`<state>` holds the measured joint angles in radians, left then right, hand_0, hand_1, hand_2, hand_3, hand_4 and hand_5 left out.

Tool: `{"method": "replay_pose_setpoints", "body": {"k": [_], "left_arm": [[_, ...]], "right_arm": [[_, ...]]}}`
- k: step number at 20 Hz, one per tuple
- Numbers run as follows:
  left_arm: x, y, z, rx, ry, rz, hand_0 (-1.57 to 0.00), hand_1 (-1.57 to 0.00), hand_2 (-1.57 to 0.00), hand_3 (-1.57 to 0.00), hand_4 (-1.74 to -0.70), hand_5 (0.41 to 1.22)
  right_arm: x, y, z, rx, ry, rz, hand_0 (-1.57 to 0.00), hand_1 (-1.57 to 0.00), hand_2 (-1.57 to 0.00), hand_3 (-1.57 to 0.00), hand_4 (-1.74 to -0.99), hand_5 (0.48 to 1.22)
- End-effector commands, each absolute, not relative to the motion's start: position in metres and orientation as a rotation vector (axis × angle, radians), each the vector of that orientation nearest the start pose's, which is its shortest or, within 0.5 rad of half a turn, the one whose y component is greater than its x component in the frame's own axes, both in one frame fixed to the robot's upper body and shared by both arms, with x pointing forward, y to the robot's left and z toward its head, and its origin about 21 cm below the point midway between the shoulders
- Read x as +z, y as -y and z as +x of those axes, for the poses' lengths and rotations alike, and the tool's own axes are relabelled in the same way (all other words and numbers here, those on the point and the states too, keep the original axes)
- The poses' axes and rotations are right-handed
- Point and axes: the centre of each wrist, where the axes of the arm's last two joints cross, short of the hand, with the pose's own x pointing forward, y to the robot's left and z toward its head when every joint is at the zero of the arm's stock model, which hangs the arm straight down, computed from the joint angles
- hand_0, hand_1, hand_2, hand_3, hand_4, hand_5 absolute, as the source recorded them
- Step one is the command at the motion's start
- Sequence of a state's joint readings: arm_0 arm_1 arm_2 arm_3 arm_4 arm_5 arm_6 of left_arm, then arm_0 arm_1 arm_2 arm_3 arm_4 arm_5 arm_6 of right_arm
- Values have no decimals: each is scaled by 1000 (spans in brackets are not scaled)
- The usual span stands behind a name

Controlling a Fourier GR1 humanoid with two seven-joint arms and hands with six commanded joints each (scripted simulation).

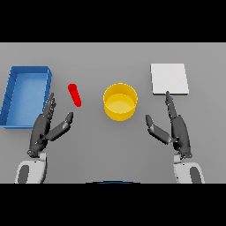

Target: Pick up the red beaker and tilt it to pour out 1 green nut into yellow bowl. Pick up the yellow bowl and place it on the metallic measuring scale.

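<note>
The slim red beaker [74, 94] stood on the worktop [92, 145] left of the yellow bowl [120, 102], looking light, rigid and tippy, best gripped mid-wall by the open left robot hand [47, 127] just beside it, while the right robot hand [173, 125] rested open.

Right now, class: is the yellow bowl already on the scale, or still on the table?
Still on the table. The yellow bowl stands on the grey surface, apart from the pale square scale to its right.
</note>
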<state>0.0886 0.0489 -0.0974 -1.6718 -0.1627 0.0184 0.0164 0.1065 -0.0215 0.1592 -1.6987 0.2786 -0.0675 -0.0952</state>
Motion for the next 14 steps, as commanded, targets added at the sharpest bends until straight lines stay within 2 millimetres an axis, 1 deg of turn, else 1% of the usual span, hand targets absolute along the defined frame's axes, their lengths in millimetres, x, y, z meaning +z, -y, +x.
{"method": "replay_pose_setpoints", "body": {"k": [1, 2, 3, 4, 6, 7, 8, 9, 10, 11, 12, 13, 14], "left_arm": [[3, -222, 230, -201, 1578, 132, 1, 1, 1, 1, -1095, 617], [0, -222, 236, -212, 1574, 137, 1, 1, 1, 1, -1106, 623], [-4, -217, 241, -214, 1577, 132, 1, 1, 1, 1, -1116, 627], [-6, -217, 248, -218, 1585, 130, 1, 1, 1, 1, -1130, 633], [-9, -214, 266, -216, 1582, 134, 1, 1, 1, 1, -1147, 636], [-12, -212, 272, -221, 1586, 135, 1, 1, 1, 1, -1153, 638], [-15, -213, 275, -220, 1582, 146, 1, 1, 1, 1, -1153, 636], [-13, -213, 282, -220, 1581, 153, 1, 1, 1, 1, -1150, 632], [-14, -211, 290, -219, 1568, 152, 1, 1, 1, 1, -1151, 630], [-18, -207, 295, -219, 1571, 144, 1, 1, 1, 1, -1154, 629], [-19, -209, 303, -213, 1561, 145, 1, 1, 1, 1, -1163, 631], [-21, -209, 308, -207, 1568, 138, 1, 1, 1, 1, -1175, 635], [-22, -209, 311, -213, 1580, 134, 1, 1, 1, 1, -1180, 635]], "right_arm": [[10, 208, 221, 271, 1708, -204, 1, 1, 1, 1, -1127, 652], [10, 208, 224, 269, 1695, -203, 1, 1, 1, 1, -1130, 650], [10, 215, 222, 257, 1696, -200, 1, 1, 1, 1, -1143, 650], [9, 213, 222, 249, 1706, -173, 1, 1, 1, 1, -1160, 651], [7, 217, 221, 248, 1711, -159, 1, 1, 1, 1, -1182, 655], [8, 215, 222, 247, 1711, -158, 1, 1, 1, 1, -1193, 658], [5, 216, 220, 241, 1716, -153, 1, 1, 1, 1, -1204, 661], [6, 215, 218, 241, 1723, -147, 1, 1, 1, 1, -1213, 664], [10, 216, 222, 237, 1728, -150, 1, 1, 1, 1, -1222, 667], [8, 216, 221, 232, 1726, -154, 1, 1, 1, 1, -1229, 667], [10, 216, 223, 242, 1726, -158, 1, 1, 1, 1, -1230, 666], [9, 215, 227, 242, 1704, -159, 1, 1, 1, 1, -1233, 666], [9, 213, 226, 243, 1711, -161, 1, 1, 1, 1, -1239, 668]]}}
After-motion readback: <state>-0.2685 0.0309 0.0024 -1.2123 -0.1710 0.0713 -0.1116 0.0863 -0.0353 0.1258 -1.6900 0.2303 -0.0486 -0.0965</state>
